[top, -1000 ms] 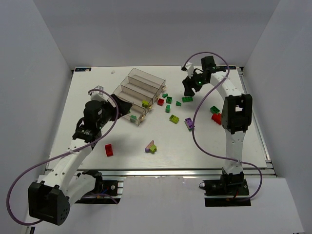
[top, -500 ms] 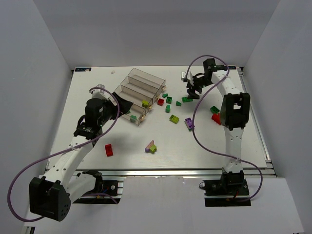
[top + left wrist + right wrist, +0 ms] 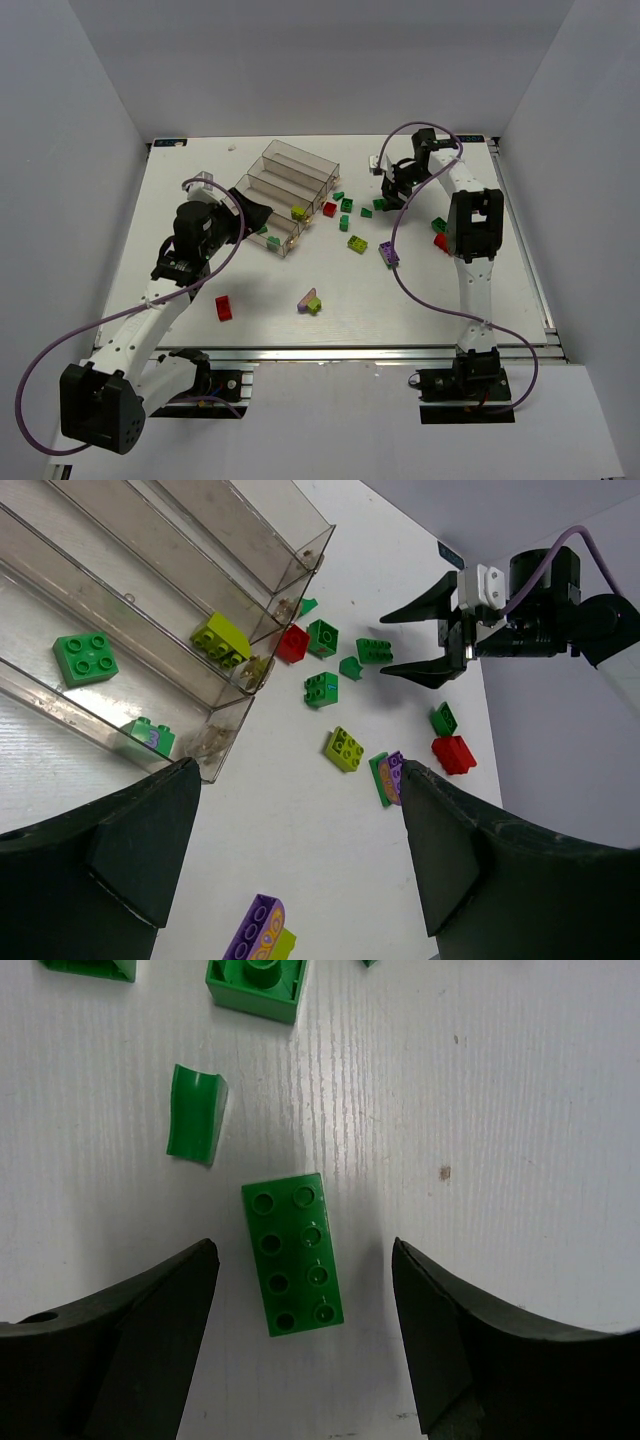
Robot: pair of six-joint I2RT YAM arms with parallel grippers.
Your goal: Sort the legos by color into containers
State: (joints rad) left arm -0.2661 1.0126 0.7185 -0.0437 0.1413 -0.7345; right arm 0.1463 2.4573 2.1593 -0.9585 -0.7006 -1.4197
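White walls [image 3: 90, 100] close in a white surface [image 3: 190, 170] on three sides, and a metal rail [image 3: 350, 352] runs along its near edge. Close up, the surface shows a fine wood-like grain. A red brick [image 3: 223, 307] lies alone at 8 o'clock from the centre. The left claw [image 3: 256, 215] hangs at 10 o'clock, jaws wide apart with nothing between them, over the near end of the bins [image 3: 310, 160]. These are four long, narrow troughs of clear smoky plastic, joined and stepped up toward 1 o'clock. Inside them the left wrist view shows a green square brick [image 3: 88, 652], a lime brick [image 3: 222, 640] and a small green piece [image 3: 150, 737] by the end wall. Loose legos [image 3: 357, 243], glossy and studded, are scattered from 6 to 2 o'clock, among them a purple-lime pair [image 3: 311, 302] at 6 and a purple brick [image 3: 389, 253] at 3. The right claw [image 3: 385, 193] is at 1 o'clock, jaws apart. They straddle a long green brick [image 3: 293, 1253] with eight studs, leaving a gap on each side. A curved green piece [image 3: 195, 1113] lies at that brick's 11 o'clock.
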